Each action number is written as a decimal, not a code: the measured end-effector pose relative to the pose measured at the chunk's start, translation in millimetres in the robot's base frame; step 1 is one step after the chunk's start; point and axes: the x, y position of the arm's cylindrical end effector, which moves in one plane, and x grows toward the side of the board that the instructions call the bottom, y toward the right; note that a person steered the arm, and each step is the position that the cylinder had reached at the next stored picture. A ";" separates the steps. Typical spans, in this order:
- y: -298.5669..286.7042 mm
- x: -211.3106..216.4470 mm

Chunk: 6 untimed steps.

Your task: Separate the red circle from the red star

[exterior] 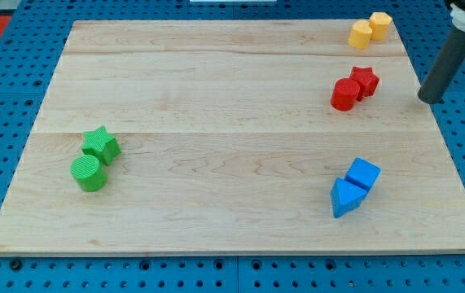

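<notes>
Pale wooden worktop (216, 81) on blue pegboard (4, 98). Left: green star block (101, 144) touching green cylinder block (89, 173). Top right: two yellow blocks (370, 28) touching. Lower right: blue cube block (363, 174) against blue triangular block (344, 198).

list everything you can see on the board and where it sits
red circle: 1, red, upper right, touching the red star
red star: 1, red, just up and right of the red circle
yellow blocks: 2, yellow, top right corner, side by side; shapes hard to make out
green star: 1, green, left side
green circle: 1, green, just below the green star, touching it
blue cube: 1, blue, lower right
blue triangle: 1, blue, below and left of the blue cube, touching it
board: 1, pale wood, on a blue pegboard
my tip: 1, dark rod, right of the red pair, off the board's right edge, apart from every block
</notes>
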 end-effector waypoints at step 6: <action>-185.6 18.4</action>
